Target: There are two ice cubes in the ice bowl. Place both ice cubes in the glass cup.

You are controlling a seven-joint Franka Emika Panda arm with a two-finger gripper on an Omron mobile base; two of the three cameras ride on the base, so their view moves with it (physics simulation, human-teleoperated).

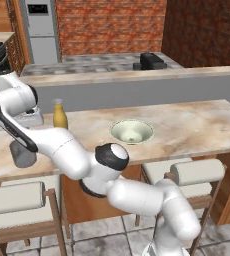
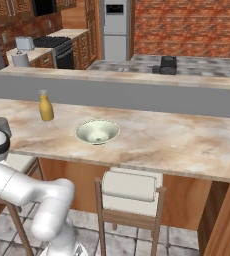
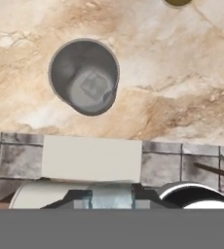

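Ice cube (image 3: 92, 86) is seen lying inside the glass cup (image 3: 84, 76) on the tabletop (image 3: 172, 73), while the gripper is holding a second ice cube above it; such slippery, light cubes are probably best pinched on flat opposite faces.

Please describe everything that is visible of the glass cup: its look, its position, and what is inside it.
The glass cup is a short, grey, translucent cylinder, upright on the marble counter close to its front edge. In the hand view, seen from above, its mouth is open and round, and one pale ice cube lies on its bottom, showing as a small square. The left base view shows the cup left of the yellow bottle, partly behind the arm. Nothing but the counter and the cube seems to touch it.
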